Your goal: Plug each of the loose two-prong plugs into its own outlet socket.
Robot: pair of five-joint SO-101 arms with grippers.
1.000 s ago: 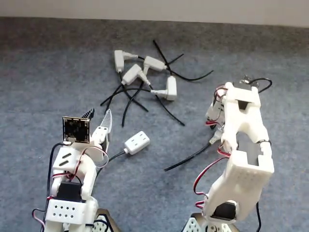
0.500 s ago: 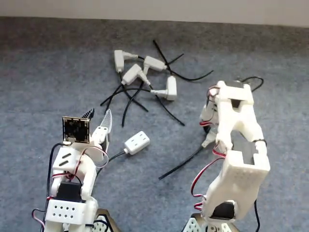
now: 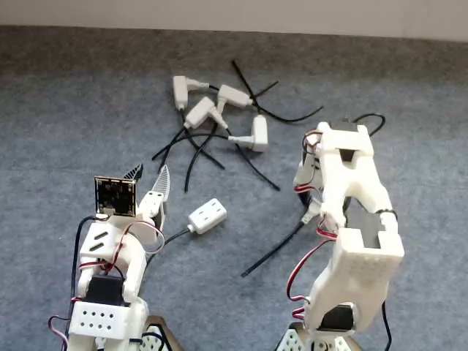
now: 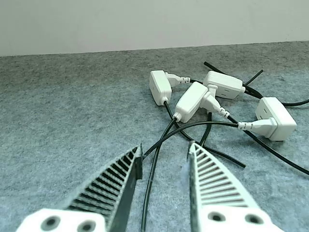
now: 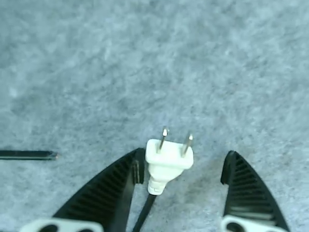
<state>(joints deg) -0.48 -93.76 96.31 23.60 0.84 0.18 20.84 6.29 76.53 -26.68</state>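
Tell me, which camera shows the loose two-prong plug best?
The right wrist view: the plug sits close up between the open jaws, both prongs clear. The high view catches its black cord trailing from under the arm.

No legible text, labels or numbers anywhere.

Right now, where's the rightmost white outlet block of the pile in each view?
High view: outlet block, right end of the four-block pile, upper middle.
Left wrist view: end block of the pile, ahead of the open left end effector.
Right wrist view: faces a two-prong plug instead.
Shared landmark: grey carpet.
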